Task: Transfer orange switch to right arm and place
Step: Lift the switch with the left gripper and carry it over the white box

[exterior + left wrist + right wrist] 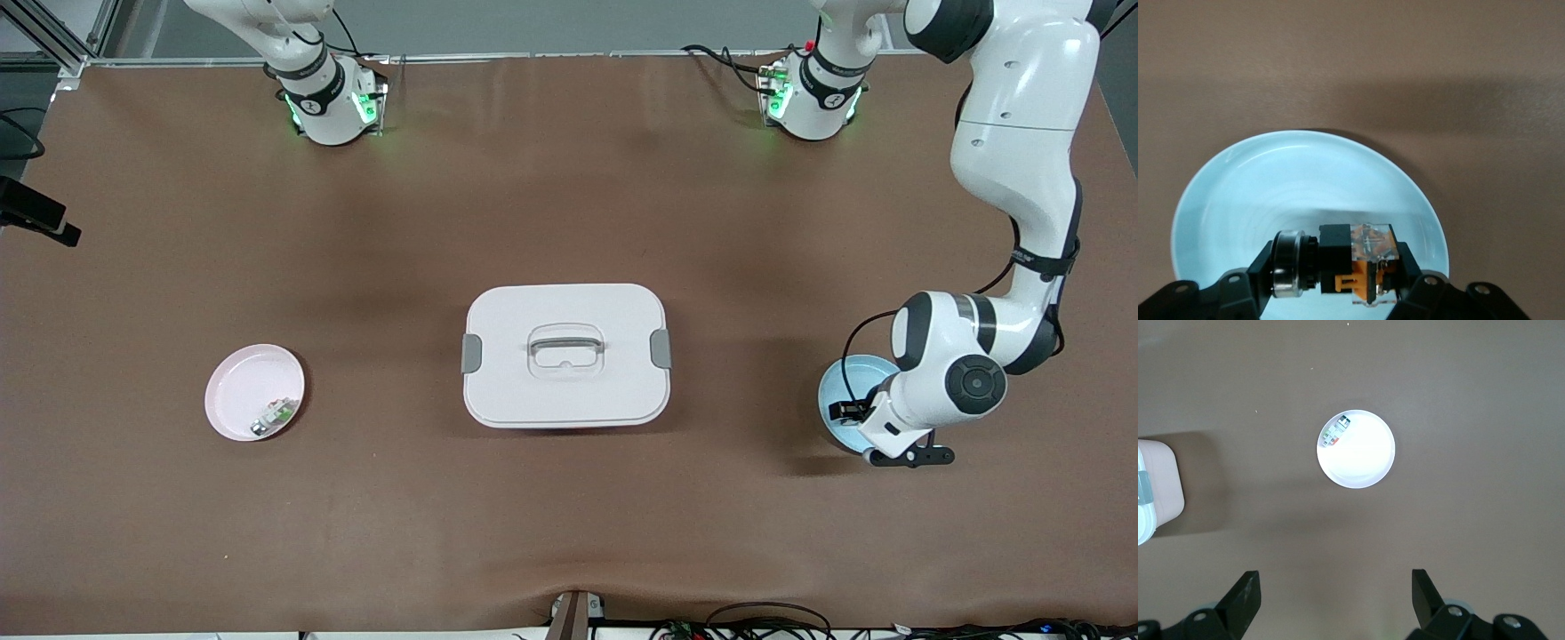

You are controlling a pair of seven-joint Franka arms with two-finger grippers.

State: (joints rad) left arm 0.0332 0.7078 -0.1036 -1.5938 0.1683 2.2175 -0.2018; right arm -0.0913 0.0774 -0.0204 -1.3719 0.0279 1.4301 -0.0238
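Note:
The orange switch is a small black block with an orange and clear end and a silver ring. It sits between the fingers of my left gripper, which is shut on it low over the light blue plate. In the front view, the left gripper is over that plate at the left arm's end of the table. The right arm's hand just shows at the left edge, but its base is out of that view. My right gripper is open and empty, high above the brown table.
A white lidded box with a handle stands mid-table; its corner also shows in the right wrist view. A pink plate toward the right arm's end holds a small green-white-silver part. The right wrist view shows the plate and the part.

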